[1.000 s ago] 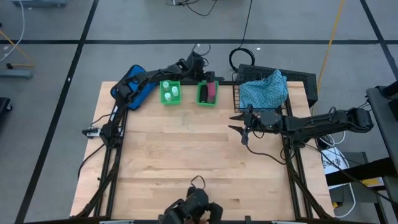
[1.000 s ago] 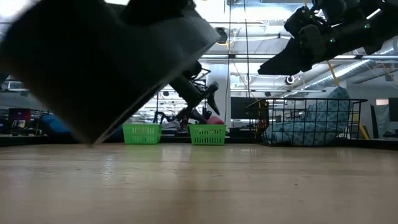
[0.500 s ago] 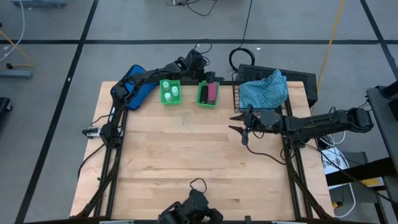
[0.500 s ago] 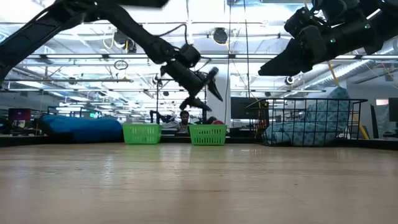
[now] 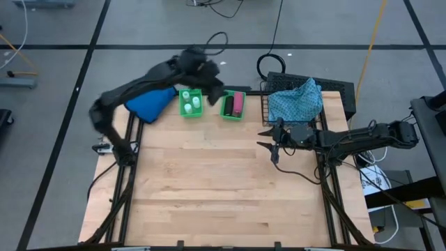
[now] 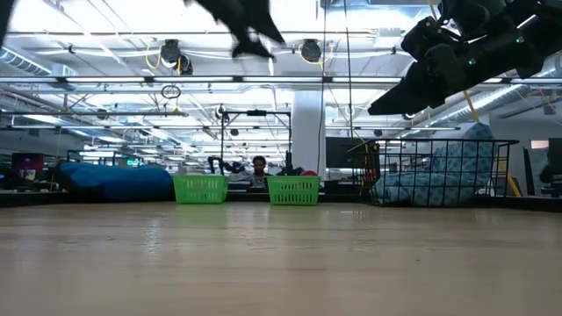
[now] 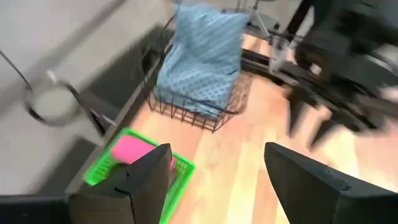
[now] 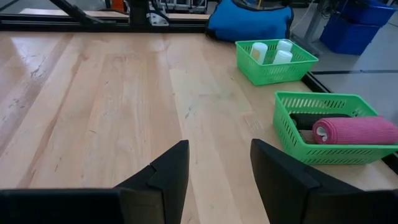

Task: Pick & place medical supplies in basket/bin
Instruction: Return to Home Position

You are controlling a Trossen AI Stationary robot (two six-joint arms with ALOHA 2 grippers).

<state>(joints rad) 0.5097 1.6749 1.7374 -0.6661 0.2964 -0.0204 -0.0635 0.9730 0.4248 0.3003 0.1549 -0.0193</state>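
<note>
Hovering, blurred, seemingly above the right green bin (image 5: 233, 105), the left gripper (image 7: 217, 163) holds its fingers apart, empty; the right gripper (image 5: 269, 139) hangs beside the basket (image 5: 265, 110), fingers apart.

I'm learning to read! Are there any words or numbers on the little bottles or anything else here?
No text can be read anywhere.
White bottles: any label is too small to read.
Pink roll, patterned cloth, blue pouch: no writing shows.
The room beyond: anything written is too far off to read.
</note>
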